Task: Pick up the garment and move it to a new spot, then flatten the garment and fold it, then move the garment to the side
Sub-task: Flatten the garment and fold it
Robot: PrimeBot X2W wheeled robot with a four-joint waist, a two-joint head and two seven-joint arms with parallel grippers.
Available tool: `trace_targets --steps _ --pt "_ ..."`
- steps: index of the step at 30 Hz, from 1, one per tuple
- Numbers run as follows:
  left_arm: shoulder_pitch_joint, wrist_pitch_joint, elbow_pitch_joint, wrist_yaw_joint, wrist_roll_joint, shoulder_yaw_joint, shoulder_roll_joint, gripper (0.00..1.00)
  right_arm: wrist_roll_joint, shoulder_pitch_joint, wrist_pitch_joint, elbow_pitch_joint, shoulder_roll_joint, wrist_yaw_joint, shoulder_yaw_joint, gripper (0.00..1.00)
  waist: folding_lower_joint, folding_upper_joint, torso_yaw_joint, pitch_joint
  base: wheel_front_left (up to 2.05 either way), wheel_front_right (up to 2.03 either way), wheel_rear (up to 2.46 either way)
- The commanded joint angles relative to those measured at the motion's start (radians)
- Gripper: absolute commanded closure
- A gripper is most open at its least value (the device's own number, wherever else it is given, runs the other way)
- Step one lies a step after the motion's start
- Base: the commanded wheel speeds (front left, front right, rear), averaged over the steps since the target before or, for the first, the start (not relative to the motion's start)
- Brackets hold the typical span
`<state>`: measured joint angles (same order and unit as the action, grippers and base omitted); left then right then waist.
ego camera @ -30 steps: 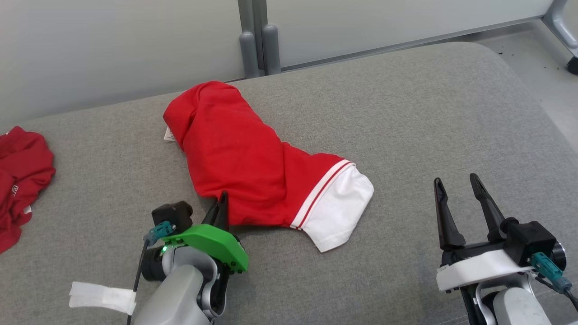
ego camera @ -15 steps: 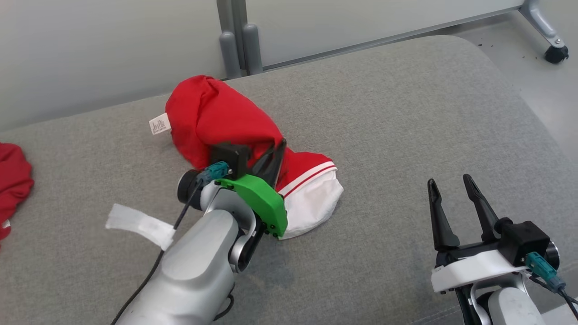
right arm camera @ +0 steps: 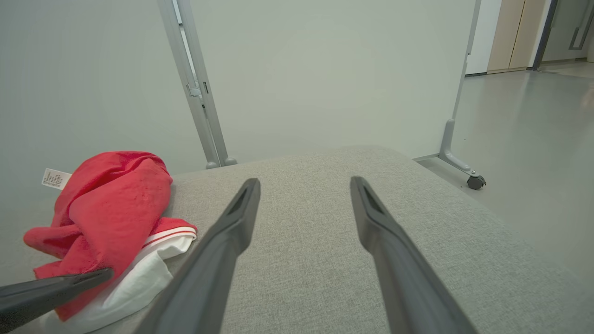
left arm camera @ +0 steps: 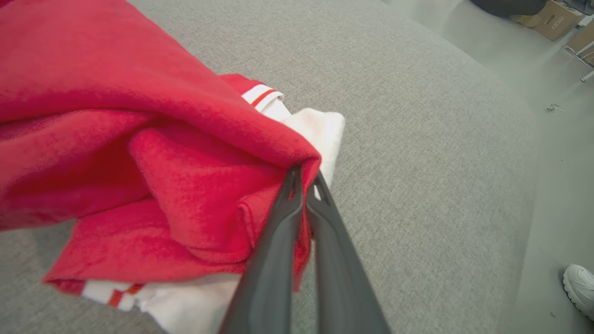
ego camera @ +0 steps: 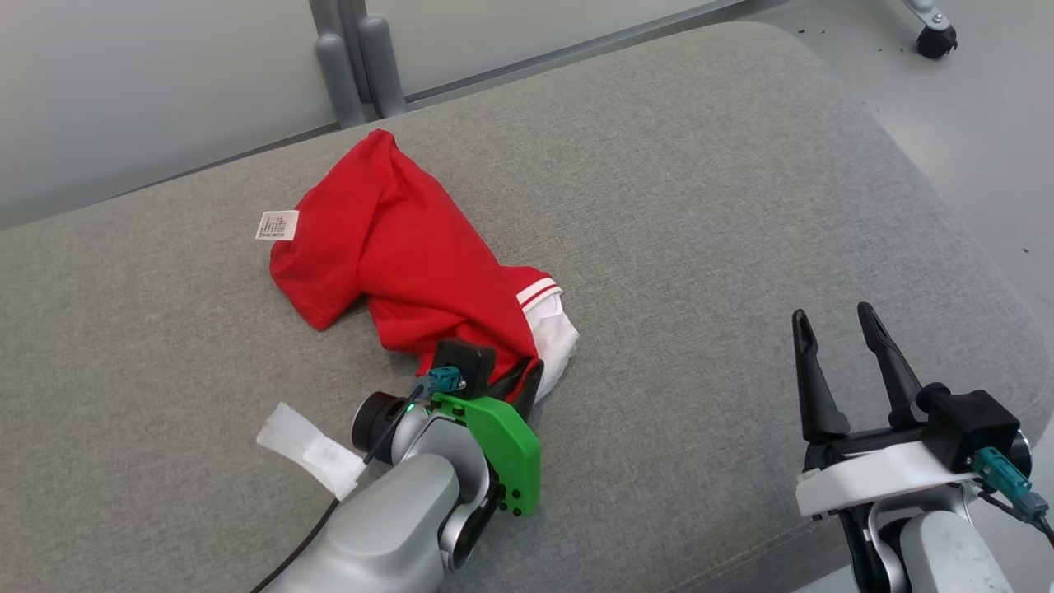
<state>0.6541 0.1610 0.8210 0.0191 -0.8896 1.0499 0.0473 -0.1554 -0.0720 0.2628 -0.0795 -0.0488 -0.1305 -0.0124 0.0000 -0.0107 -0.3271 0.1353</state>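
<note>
**While the left jaws pinched it, the red garment (ego camera: 395,239) lay bunched on the bench (ego camera: 700,206)**

Where the garment's near end bunched up, the left jaws were clamped tight on a fold of red fabric, just beside the white trim (ego camera: 553,338) with its red stripes. The rest of the garment trailed toward the bench's far edge, with a care label (ego camera: 277,225) sticking out at its left side. The right jaws stood wide apart and empty over the grey bench, well apart from the garment. A white shoe (left arm camera: 580,287) rested on the floor (left arm camera: 557,139).
</note>
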Motion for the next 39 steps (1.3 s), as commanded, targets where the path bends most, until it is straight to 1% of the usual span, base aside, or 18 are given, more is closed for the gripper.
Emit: trace_targets --steps 1,5,6,8,11,12,14,17,20,22,26,30,36,39 --pt "0.008 0.016 0.01 0.008 -0.017 0.009 0.006 0.0 -0.002 -0.01 0.003 0.004 -0.003 0.0 0.009 0.0 0.0 0.0107 -0.001 0.014 0.0 0.0 0.0" --pt "0.034 0.061 0.006 0.013 -0.047 0.023 0.005 0.0 0.0 -0.014 0.003 0.003 -0.003 0.0 0.021 0.0 0.0 0.0107 0.029 0.01 0.0 0.0 0.0" --pt "0.041 0.08 -0.011 0.012 -0.066 0.024 0.005 0.0 0.0 -0.012 0.003 0.005 -0.003 0.0 0.026 0.0 0.0 0.0107 0.051 0.003 0.0 0.0 0.0" --pt "0.046 0.094 -0.04 0.012 -0.081 0.019 0.005 0.0 0.004 -0.01 0.003 0.004 -0.003 0.0 0.033 0.0 0.0 0.0107 0.078 -0.004 0.0 0.0 0.0" --pt "0.049 0.103 -0.085 0.026 -0.103 -0.01 0.006 0.0 0.007 -0.006 0.003 0.001 -0.003 0.0 0.035 0.0 0.0 0.0107 0.115 -0.014 0.0 0.0 0.0" --pt "0.049 0.103 -0.085 0.026 -0.103 -0.01 0.006 0.0 0.007 -0.006 0.003 0.001 -0.003 0.0 0.035 0.0 0.0 0.0107 0.115 -0.014 0.0 0.0 0.0" --pt "0.052 0.105 -0.113 0.043 -0.108 -0.051 0.006 0.0 0.006 -0.006 0.003 0.001 -0.003 0.0 0.034 0.0 0.0 0.0107 0.133 -0.017 0.0 0.0 0.0" --pt "0.033 0.104 -0.133 0.067 -0.079 -0.125 0.006 0.0 0.002 -0.013 0.003 0.004 -0.003 0.0 0.031 0.0 0.0 0.0107 0.15 -0.015 0.0 0.0 0.0" --pt "0.004 0.104 -0.116 0.074 -0.058 -0.183 0.005 0.0 0.0 -0.015 0.003 0.01 -0.003 0.0 0.027 0.0 0.0 0.0107 0.156 -0.006 0.0 0.0 0.0" --pt "-0.013 0.103 -0.09 0.058 -0.065 -0.198 0.005 0.0 0.0 -0.014 0.003 0.012 -0.003 0.0 0.026 0.0 0.0 0.0107 0.156 0.001 0.0 0.0 0.0" --pt "-0.03 0.097 -0.039 0.02 -0.114 -0.207 0.005 0.0 0.007 -0.019 0.003 0.004 -0.003 0.0 0.035 0.0 0.0 0.0107 0.149 0.016 0.0 0.0 0.0" --pt "-0.007 0.102 0.024 0.024 -0.134 -0.205 0.005 0.0 0.008 -0.032 0.003 0.005 -0.003 0.0 0.03 0.0 0.0 0.0107 0.129 0.029 0.0 0.0 0.0" --pt "0.019 0.104 0.06 0.002 -0.146 -0.196 0.005 0.0 0.011 -0.034 0.003 0.004 -0.003 0.0 0.038 0.0 0.0 0.0107 0.106 0.042 0.0 0.0 0.0" --pt "0.029 0.105 0.057 -0.008 -0.134 -0.196 0.005 0.0 0.01 -0.033 0.003 0.003 -0.003 0.0 0.039 0.0 0.0 0.0107 0.099 0.045 0.0 0.0 0.0"
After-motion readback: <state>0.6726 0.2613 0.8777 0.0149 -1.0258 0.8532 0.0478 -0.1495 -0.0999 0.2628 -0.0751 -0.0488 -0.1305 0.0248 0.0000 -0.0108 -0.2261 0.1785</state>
